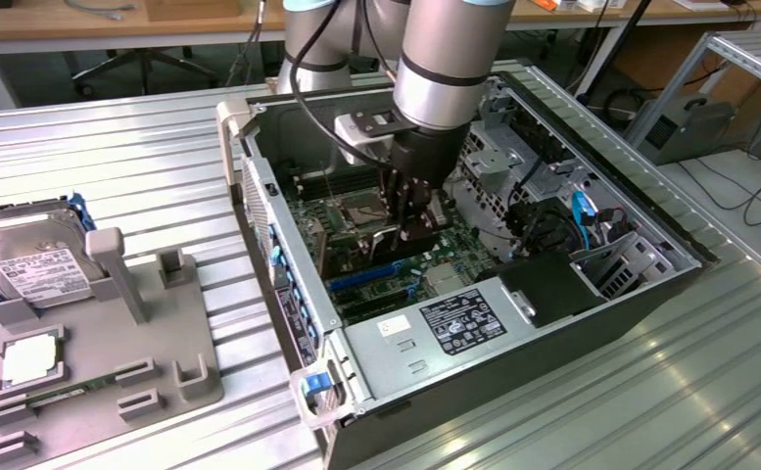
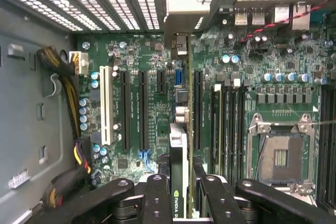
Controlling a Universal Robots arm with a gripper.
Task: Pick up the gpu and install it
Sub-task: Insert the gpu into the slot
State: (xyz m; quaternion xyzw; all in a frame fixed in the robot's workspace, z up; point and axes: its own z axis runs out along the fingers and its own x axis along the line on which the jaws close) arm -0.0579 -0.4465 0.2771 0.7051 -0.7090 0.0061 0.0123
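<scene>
The gpu, a thin flat dark expansion card, is being held edge-on over the green motherboard inside the open grey metal computer case.

On the exterior view's left, a silver hard drive with a white label of unreadable print is lying on a grey moulded fixture. Further right, inside the case, the black gripper is partly closed, its fingers being pressed against both faces of the card. The install step is judged to be in hand. Whether the card's lower edge is touching a slot cannot be told. Seating is judged to be calling for that edge being lined up with a long black slot and pressed straight down. "NVIDIA" is being shown on the dark strip along the card's upper edge. Rightmost, the black-and-white label on the power supply is too small to be read.
</scene>
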